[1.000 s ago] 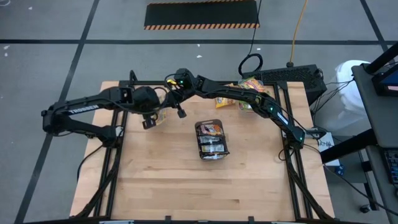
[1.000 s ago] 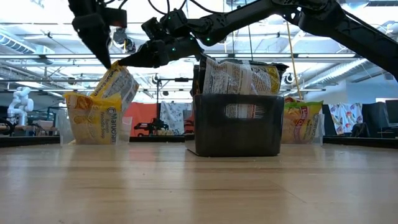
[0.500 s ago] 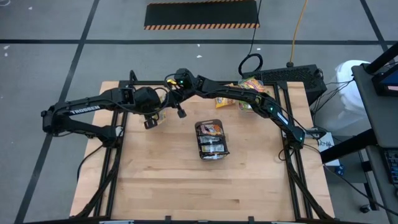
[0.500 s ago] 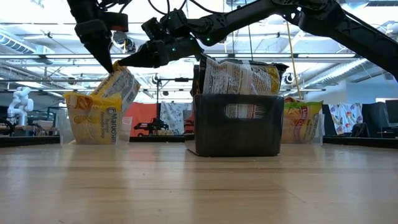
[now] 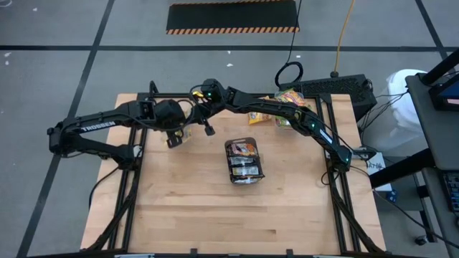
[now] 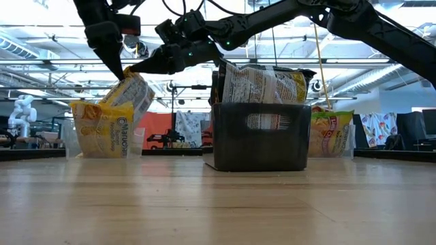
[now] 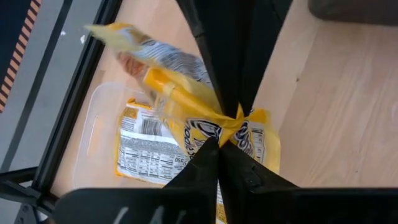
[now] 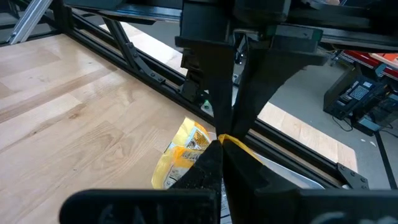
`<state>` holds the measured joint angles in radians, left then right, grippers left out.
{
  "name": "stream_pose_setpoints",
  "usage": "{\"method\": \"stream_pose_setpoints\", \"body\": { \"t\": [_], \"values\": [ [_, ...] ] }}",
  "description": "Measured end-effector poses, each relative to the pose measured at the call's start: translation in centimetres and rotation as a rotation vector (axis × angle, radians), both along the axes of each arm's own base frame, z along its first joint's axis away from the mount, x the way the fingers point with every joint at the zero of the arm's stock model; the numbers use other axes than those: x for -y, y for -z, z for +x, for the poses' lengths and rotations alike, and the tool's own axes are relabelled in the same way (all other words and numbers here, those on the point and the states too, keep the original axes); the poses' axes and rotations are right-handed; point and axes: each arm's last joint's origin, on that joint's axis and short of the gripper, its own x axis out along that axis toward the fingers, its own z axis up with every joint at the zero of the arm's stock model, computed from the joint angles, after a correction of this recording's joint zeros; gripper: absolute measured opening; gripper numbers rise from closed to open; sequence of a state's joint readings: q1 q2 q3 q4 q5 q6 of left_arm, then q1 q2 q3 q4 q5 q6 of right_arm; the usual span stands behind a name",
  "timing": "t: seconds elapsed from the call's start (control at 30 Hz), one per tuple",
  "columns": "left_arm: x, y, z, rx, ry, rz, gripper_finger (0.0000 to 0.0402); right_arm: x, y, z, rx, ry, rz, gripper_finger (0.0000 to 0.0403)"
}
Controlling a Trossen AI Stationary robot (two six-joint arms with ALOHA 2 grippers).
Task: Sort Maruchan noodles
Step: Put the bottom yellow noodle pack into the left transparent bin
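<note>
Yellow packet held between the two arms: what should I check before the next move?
1. Left gripper jaws shut on the yellow packet: ok.
2. Right gripper let go of it: not ok, its jaws pinch the same packet.
3. Packet over the clear tub: ok, the tub lies right below it.
4. Room in the tub beside the other yellow packets: cannot tell.
5. Packet clear of the dark tray: ok, well apart.
</note>
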<state>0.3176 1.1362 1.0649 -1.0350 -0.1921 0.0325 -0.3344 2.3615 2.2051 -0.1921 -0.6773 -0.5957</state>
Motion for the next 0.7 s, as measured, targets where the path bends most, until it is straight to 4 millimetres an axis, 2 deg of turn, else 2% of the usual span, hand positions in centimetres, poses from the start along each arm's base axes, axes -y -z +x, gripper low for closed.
{"method": "stream_pose_setpoints", "body": {
  "t": [0.3, 0.53, 0.7],
  "values": [
    [-0.4, 0.2, -0.8, -0.063, -0.035, -0.025, 0.0003, 0.1, -0.1, 0.0, -0.004, 0.025, -0.011, 0.0000],
    [-0.3, 0.5, -1.4, -0.147, 0.026, -0.016, 0.0001, 0.0, -2.1, -0.6, 0.038, 0.038, -0.046, 0.0000],
    [-0.3, 0.5, -1.4, -0.174, 0.100, 0.007, 0.0001, 0.1, -2.5, -0.8, 0.045, 0.042, -0.051, 0.0000]
  ]
}}
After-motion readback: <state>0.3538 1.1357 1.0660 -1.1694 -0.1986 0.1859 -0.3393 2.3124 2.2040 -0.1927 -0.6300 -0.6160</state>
